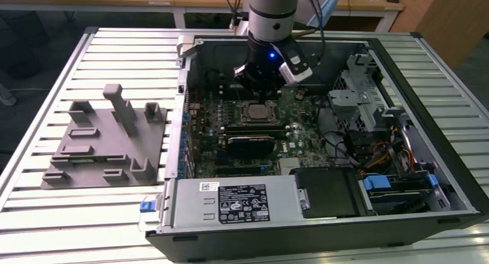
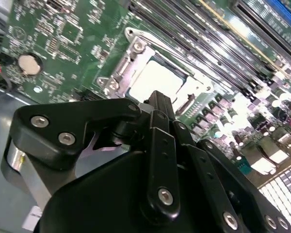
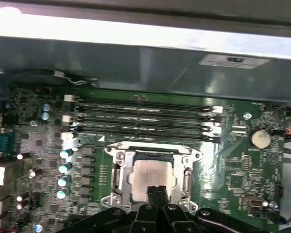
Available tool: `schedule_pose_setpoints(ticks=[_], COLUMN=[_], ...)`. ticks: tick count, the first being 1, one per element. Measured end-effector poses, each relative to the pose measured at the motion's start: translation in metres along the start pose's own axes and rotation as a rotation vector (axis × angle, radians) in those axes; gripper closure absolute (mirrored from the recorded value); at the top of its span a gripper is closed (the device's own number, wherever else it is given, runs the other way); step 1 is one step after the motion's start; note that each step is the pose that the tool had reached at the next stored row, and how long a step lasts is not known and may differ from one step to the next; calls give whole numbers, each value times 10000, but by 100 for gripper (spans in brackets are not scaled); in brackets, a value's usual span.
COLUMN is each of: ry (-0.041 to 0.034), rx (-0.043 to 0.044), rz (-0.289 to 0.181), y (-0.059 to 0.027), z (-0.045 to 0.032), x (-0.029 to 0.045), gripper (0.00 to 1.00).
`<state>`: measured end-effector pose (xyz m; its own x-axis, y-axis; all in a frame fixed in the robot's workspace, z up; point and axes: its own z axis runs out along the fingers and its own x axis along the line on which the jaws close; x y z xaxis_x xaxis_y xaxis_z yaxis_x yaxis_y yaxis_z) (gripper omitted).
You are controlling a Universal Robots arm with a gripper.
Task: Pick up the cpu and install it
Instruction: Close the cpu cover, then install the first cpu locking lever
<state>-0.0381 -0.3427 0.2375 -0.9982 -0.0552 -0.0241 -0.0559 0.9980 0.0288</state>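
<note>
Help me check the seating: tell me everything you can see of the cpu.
The cpu is a flat square chip with a pale, silvery metal top, plain and slightly reflective. It lies level in its socket on the green motherboard, framed by a silvery metal bracket, next to the memory slots. The gripper, fingers shut, hangs over one edge and hides it. Whether it touches the chip cannot be told.

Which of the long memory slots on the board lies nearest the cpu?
The slot right beside the socket's metal frame that holds the cpu; the other slots lie beyond it, toward the case wall, and on the socket's other side.
</note>
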Motion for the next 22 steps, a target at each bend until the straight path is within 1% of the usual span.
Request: schedule_pose_setpoints(ticks=[2,4,10,22], ry=[0,1,0,0], rx=[-1,1,0,-1], rz=[-1,0,0,0], y=[-2,-1,2,2], z=[1,-6,-101,-109], x=[-22,-22,-24,-25], gripper=[89,89,89,89])
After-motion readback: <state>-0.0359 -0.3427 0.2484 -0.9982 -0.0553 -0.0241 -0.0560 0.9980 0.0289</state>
